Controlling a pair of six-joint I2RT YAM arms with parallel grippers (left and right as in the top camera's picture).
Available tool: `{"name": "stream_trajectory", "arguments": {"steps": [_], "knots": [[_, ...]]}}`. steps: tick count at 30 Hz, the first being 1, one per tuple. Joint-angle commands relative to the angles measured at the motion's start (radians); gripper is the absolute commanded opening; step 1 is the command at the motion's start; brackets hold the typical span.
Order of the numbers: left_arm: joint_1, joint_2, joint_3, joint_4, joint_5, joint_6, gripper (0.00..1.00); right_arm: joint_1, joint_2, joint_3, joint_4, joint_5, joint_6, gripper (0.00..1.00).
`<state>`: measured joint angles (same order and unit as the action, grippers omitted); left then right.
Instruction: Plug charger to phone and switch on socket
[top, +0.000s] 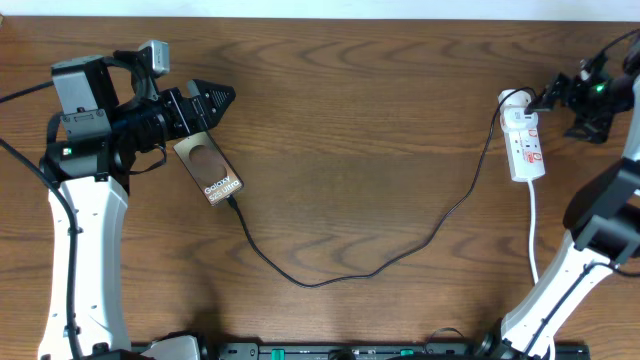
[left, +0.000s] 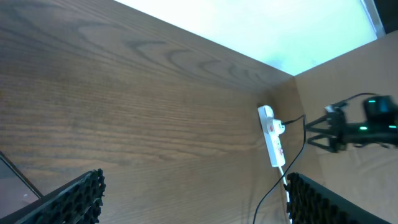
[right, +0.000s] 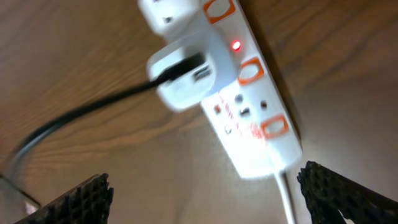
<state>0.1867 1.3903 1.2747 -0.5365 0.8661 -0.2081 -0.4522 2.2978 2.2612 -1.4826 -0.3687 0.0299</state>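
The phone (top: 208, 168) lies flat at the left of the table, white lettering up. The charger's thin black cable (top: 330, 280) runs from the phone's lower end across the table to a white adapter (right: 183, 78) in the socket (top: 526, 146). A small red light (right: 236, 45) glows on the socket beside the adapter. My left gripper (top: 215, 100) is open and empty high above the phone's top end. My right gripper (top: 555, 95) is open and empty, hovering just right of the socket's top end. The socket also shows far off in the left wrist view (left: 273, 138).
The socket's white cord (top: 534, 235) runs down toward the front edge at the right. A black bar (top: 400, 350) lies along the table's front edge. The table's back edge is close behind both grippers.
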Motion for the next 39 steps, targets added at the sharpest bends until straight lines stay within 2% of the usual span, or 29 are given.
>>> {"name": "stream_trajectory", "arguments": {"steps": [1,6,13,39], "knots": [[-0.003,-0.004,0.005,-0.002,0.004,0.017,0.91,0.002,-0.155,0.035,-0.040,0.004,0.043,0.99],[-0.003,-0.004,0.005,-0.002,0.005,0.016,0.91,0.002,-0.314,0.035,-0.140,0.003,0.045,0.99],[-0.003,-0.004,0.005,-0.002,0.005,0.017,0.91,0.002,-0.447,0.035,-0.145,0.004,0.044,0.99],[-0.003,-0.004,0.005,-0.002,0.005,0.017,0.91,0.002,-0.460,0.035,-0.145,0.004,0.044,0.99]]}}
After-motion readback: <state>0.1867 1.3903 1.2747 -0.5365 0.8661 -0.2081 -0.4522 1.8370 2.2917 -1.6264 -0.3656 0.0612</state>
